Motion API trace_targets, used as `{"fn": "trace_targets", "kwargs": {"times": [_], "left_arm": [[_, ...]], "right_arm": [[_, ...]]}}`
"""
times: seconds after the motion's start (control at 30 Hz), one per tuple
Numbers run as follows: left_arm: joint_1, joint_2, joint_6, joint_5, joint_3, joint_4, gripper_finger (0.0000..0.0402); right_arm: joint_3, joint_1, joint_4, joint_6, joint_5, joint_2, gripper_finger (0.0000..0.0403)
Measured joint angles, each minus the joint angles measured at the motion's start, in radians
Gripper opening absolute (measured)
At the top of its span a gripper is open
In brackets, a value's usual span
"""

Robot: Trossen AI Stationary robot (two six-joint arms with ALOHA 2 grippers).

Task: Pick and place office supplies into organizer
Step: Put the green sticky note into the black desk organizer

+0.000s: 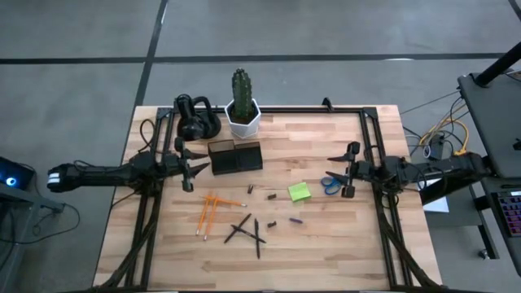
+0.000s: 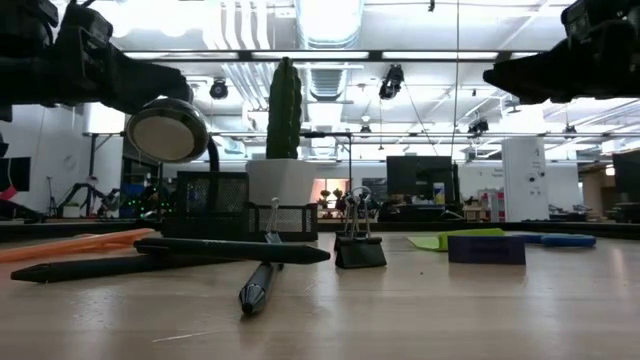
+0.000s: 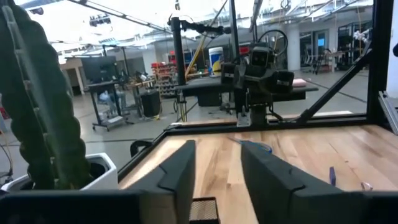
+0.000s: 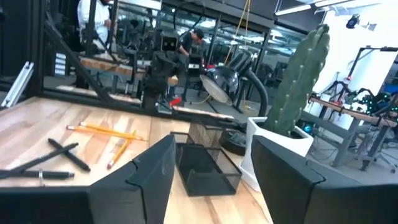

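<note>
Black pens point(image 1: 247, 230) — well apart from both arms' spread fingers

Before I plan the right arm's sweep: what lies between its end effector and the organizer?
In the high view, only bare wooden table lies between the right end effector and the organizer; the scissors sit just beside that line.

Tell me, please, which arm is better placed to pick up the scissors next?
Probably the right: its gripper, jaws open, hovers right beside the scissors, while the left gripper hangs across the table by the organizer.
</note>
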Motion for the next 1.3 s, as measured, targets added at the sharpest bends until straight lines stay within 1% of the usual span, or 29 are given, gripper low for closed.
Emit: {"fn": "trace_targets", "kwargs": {"times": [0.13, 0.27, 0.37, 0.5, 0.53, 0.77, 0.9, 0.97, 1.1, 1.3], "left_arm": [[0.0, -0.003, -0.02, 0.007, 0.0, 0.001, 0.0149], [0.001, -0.018, -0.126, 0.037, 0.0, 0.019, 0.0157], [0.001, -0.029, -0.159, 0.089, 0.006, 0.006, 0.0157], [0.001, -0.032, -0.172, 0.188, 0.025, 0.008, 0.0157], [0.001, -0.032, -0.184, 0.196, 0.032, 0.01, 0.0157], [0.001, -0.022, -0.184, 0.199, 0.065, 0.006, 0.0157], [-0.004, 0.004, -0.181, 0.199, 0.083, 0.005, 0.0157], [-0.012, 0.033, -0.17, 0.199, 0.093, 0.005, 0.0157], [-0.031, 0.112, -0.128, 0.196, 0.125, 0.002, 0.0157], [-0.072, 0.21, -0.073, 0.179, 0.207, -0.001, 0.0157]], "right_arm": [[0.0, 0.0, 0.007, -0.002, 0.001, 0.025, 0.02], [0.0, 0.0, 0.014, -0.002, 0.001, 0.025, 0.0199], [0.0, 0.0, 0.017, -0.002, 0.002, 0.023, 0.0199], [0.0, 0.0, 0.018, -0.002, 0.001, 0.023, 0.0199], [0.0, 0.0, 0.018, -0.002, 0.001, 0.023, 0.0199], [0.0, 0.0, 0.018, -0.002, 0.001, 0.023, 0.0199], [0.0, 0.0, 0.022, -0.002, 0.001, 0.023, 0.0199], [0.0, 0.0, 0.029, 0.011, -0.006, 0.023, 0.0199], [0.0, 0.001, 0.03, -0.03, -0.089, 0.023, 0.0199], [0.02, 0.001, 0.029, -0.07, -0.057, 0.071, 0.0199]]}}
